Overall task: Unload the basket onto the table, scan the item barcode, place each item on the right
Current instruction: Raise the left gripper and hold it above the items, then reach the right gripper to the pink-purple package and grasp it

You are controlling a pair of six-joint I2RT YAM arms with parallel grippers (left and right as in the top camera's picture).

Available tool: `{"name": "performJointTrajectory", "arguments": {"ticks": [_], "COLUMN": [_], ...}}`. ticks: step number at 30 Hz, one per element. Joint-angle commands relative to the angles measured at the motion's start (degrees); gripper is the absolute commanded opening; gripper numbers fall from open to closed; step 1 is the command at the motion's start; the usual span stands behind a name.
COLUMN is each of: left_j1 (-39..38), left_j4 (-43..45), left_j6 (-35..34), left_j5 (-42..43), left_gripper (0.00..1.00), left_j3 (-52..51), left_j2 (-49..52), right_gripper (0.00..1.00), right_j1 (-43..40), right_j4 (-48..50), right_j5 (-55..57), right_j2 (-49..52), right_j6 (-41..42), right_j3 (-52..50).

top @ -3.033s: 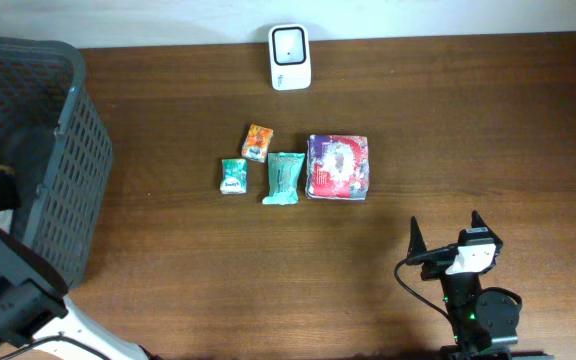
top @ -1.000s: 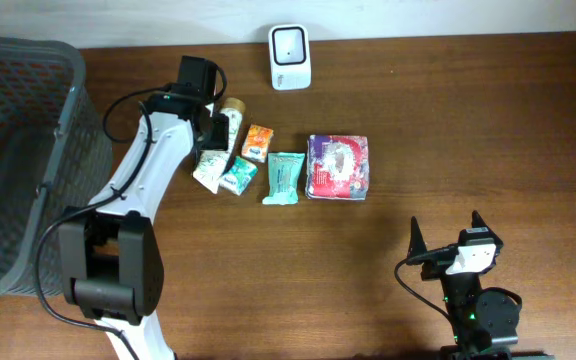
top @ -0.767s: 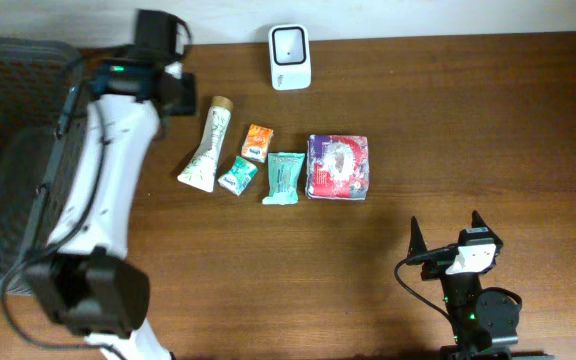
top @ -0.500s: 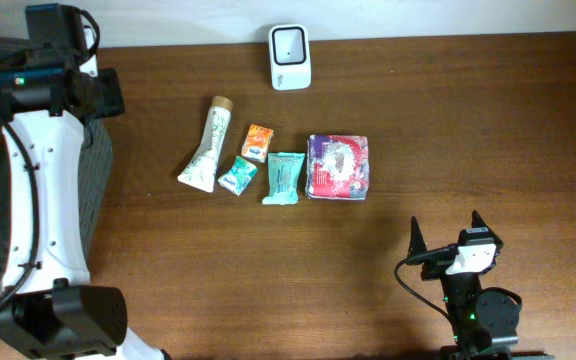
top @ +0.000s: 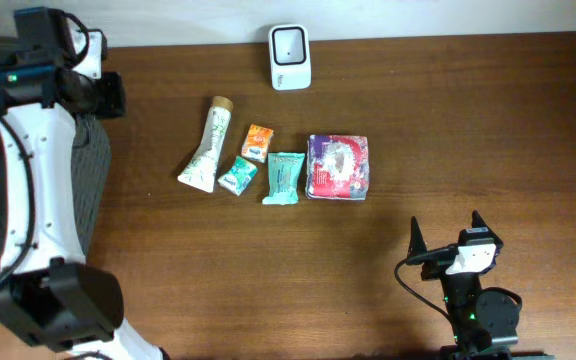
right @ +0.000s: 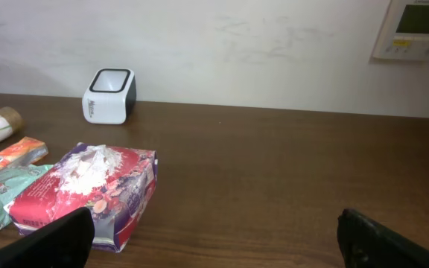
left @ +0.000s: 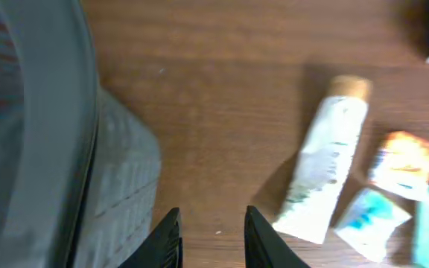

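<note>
Several items lie in a row mid-table: a white tube (top: 206,143) (left: 323,158), an orange packet (top: 257,141) (left: 403,161), a small green packet (top: 236,175), a teal packet (top: 284,177) and a red-purple pack (top: 339,167) (right: 91,193). The white barcode scanner (top: 290,43) (right: 109,95) stands at the far edge. My left gripper (top: 108,95) (left: 208,238) hovers at the basket's rim, left of the tube, jaws narrowly apart with nothing between them. At the near right, my right gripper (top: 446,235) (right: 226,242) rests wide open and empty.
A dark mesh basket (top: 96,170) (left: 51,112) fills the left side, partly hidden under my left arm. A white wall (right: 259,45) runs behind the table's far edge.
My left gripper left the white tube lying on the table, swung left to the basket, and its jaws narrowed. The right arm has not moved.
</note>
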Motion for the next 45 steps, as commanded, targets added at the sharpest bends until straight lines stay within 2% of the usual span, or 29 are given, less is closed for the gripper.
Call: {"name": "performJointTrajectory", "arguments": {"ticks": [1, 7, 11, 17, 18, 19, 20, 21, 28, 38, 40, 41, 43, 45], "left_j1": [0.7, 3.8, 3.8, 2.1, 1.6, 0.8, 0.2, -0.6, -4.7, -5.1, -5.1, -5.1, -5.1, -5.1], "left_j4": [0.4, 1.8, 1.7, 0.0, -0.7, -2.0, -2.9, -4.3, -12.8, -14.0, -14.0, -14.0, -14.0, -14.0], "left_j6": [-2.8, -2.8, -2.8, -2.8, -2.8, -2.8, -2.8, -2.8, -2.8, -2.8, -2.8, -2.8, -2.8, -2.8], "left_j5": [-9.4, -8.7, 0.8, 8.1, 10.3, 12.3, 12.9, 12.9, 14.4, 14.4, 14.4, 14.4, 14.4, 14.4], "left_gripper": [0.26, 0.33, 0.44, 0.46, 0.51, 0.62, 0.87, 0.99, 0.99, 0.99, 0.99, 0.99, 0.99, 0.99], "left_j3": [-0.9, -0.7, 0.6, 1.5, 1.5, 1.5, 1.5, 1.5, 1.2, 1.2, 1.2, 1.2, 1.2, 1.2], "left_j2": [2.4, 2.4, 1.8, -5.4, -6.8, -8.2, -8.8, -9.1, -9.0, -9.0, -9.0, -9.0, -9.0, -9.0], "right_gripper": [0.99, 0.99, 0.99, 0.99, 0.99, 0.99, 0.99, 0.99, 0.99, 0.99, 0.99, 0.99, 0.99, 0.99], "right_j1": [-0.3, -0.3, -0.3, -0.3, -0.3, -0.3, -0.3, -0.3, -0.3, -0.3, -0.3, -0.3, -0.3, -0.3], "right_j4": [-0.2, -0.2, -0.2, -0.2, -0.2, -0.2, -0.2, -0.2, -0.2, 0.1, 2.0, 3.0, 4.2, 9.2], "right_j5": [0.3, 0.3, 0.3, 0.3, 0.3, 0.3, 0.3, 0.3, 0.3, -0.1, -6.6, -14.3, -24.1, -26.5], "right_j2": [-0.3, -0.3, -0.3, -0.3, -0.3, -0.3, -0.3, -0.3, -0.3, -0.3, -0.3, -0.3, -0.3, -0.3], "right_j6": [-0.2, -0.2, -0.2, -0.2, -0.2, -0.2, -0.2, -0.2, -0.2, 0.3, 5.6, 10.8, 15.7, 20.2], "right_j3": [-0.4, -0.4, -0.4, -0.4, -0.4, -0.4, -0.4, -0.4, -0.4, -0.4, -0.4, -0.4, -0.4, -0.4]}}
